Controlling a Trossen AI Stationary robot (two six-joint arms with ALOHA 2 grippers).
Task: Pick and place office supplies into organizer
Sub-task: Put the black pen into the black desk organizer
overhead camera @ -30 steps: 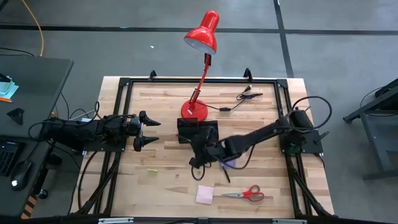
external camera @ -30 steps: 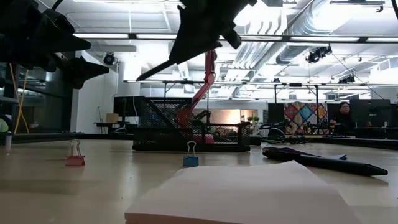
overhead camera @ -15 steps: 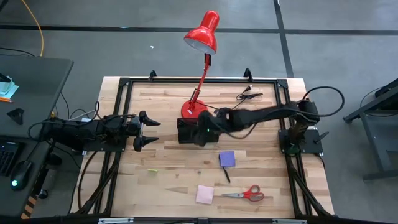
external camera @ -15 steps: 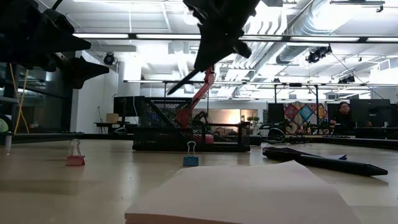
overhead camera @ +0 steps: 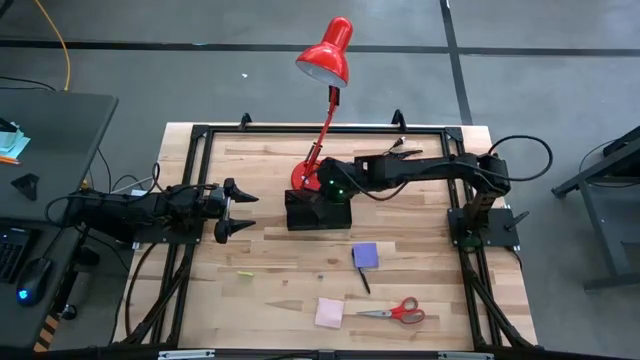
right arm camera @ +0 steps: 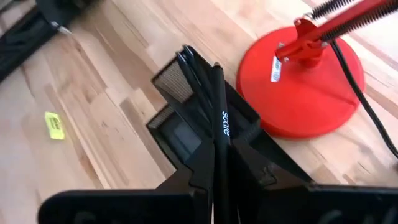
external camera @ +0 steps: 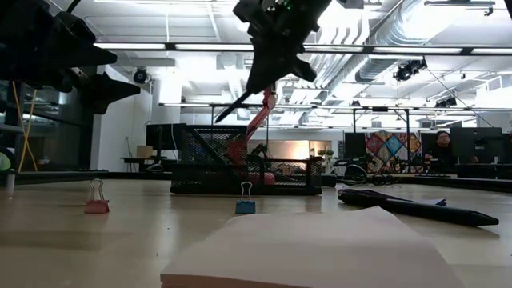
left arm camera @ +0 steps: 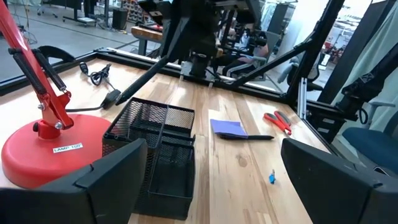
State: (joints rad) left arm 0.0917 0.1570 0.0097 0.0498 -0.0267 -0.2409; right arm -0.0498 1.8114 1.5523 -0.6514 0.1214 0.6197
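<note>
My right gripper (overhead camera: 328, 188) hangs over the black mesh organizer (overhead camera: 318, 212), shut on a thin black pen (right arm camera: 219, 118). The pen slants down toward the organizer and also shows in the low view (external camera: 238, 104) and the left wrist view (left arm camera: 149, 71). A purple pad (overhead camera: 365, 254) lies flat on the table with another black pen (overhead camera: 361, 277) at its near edge. A pink pad (overhead camera: 329, 312) and red-handled scissors (overhead camera: 396, 311) lie near the front edge. My left gripper (overhead camera: 238, 210) waits open at the table's left. My right gripper pinches the pen's upper part (right arm camera: 217, 152) between its two fingers, and the pen runs on along the fingers past their tips. The fingers slant down from above. The pen is lifted clear and tilted, its free lower end (left arm camera: 121, 98) over the organizer.
The red desk lamp's round base (overhead camera: 312, 178) stands right behind the organizer, its arm rising over it. A black cable with clips (overhead camera: 395, 155) lies at the far right. A pink clip (external camera: 97, 204), a blue clip (external camera: 246, 205) and a small yellow piece (overhead camera: 245, 273) lie on the table.
My right gripper has gone from beside the purple pad toward the table's far edge and up, carrying the pen clear of the table to above the organizer. The pen stays tilted in the hold. The purple pad and second pen lie uncovered where the arm was.
</note>
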